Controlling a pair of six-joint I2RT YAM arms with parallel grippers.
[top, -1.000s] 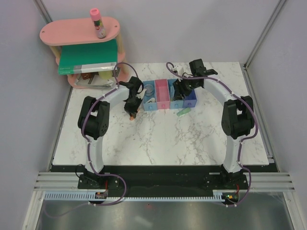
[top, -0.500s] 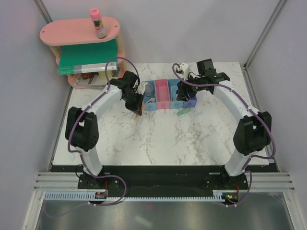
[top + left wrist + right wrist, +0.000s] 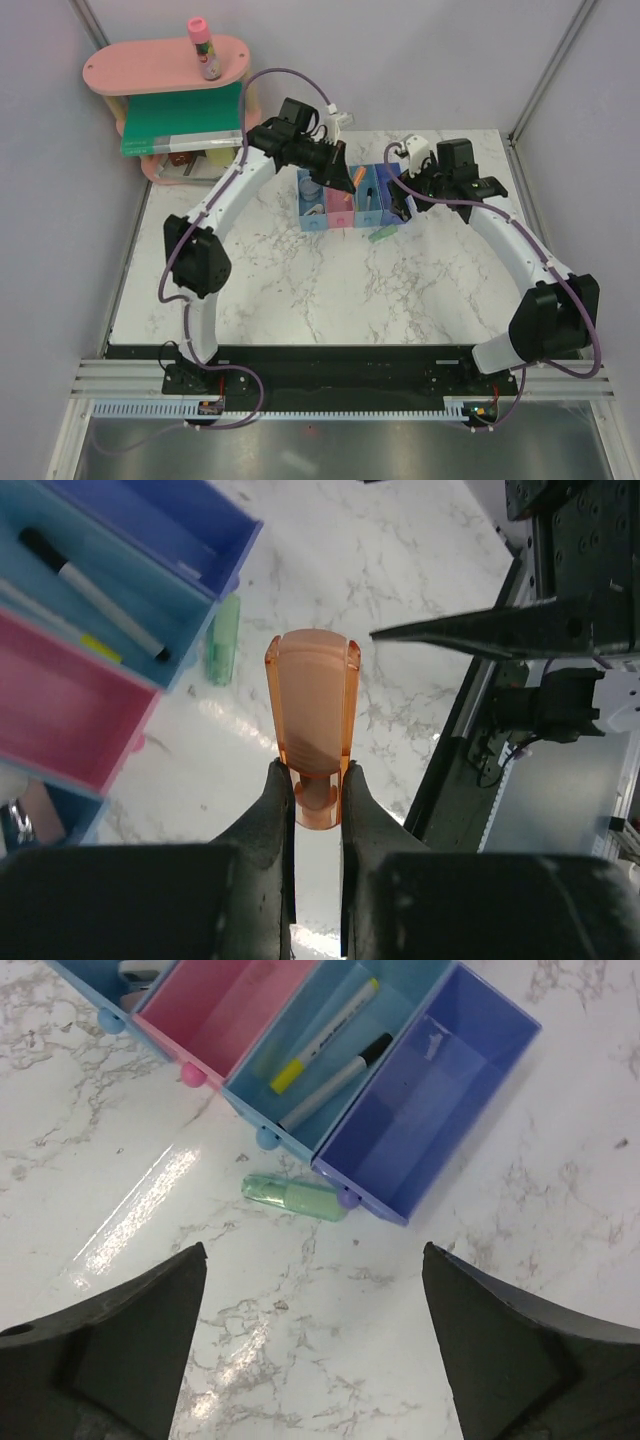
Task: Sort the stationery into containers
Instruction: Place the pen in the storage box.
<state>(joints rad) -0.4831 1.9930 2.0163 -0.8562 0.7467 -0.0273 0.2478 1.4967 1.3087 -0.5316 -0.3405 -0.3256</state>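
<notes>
Stationery lies part-sorted on a marble counter [image 3: 330, 1360]. Nearest the arms, a green piece [image 3: 295, 1198] rests on the counter just in front of the row of bins [image 3: 341, 217], one end touching the corner foot of the dark blue bin [image 3: 430, 1110]. The right gripper [image 3: 312, 1255] hangs over this spot, fingers spread wide with nothing between them. In the light blue bin [image 3: 395, 1005] next door, a marker [image 3: 335, 1080] and a yellow-tipped stick [image 3: 325, 1032] lie side by side. Above the row, the left gripper [image 3: 315, 780] is pinched narrow on the stem of an orange piece [image 3: 312, 700], holding it in the air. At the far left corner, a pink-capped tube [image 3: 204, 47] stands atop a pink shelf [image 3: 150, 70], with a green book [image 3: 185, 115] on the tier below.
</notes>
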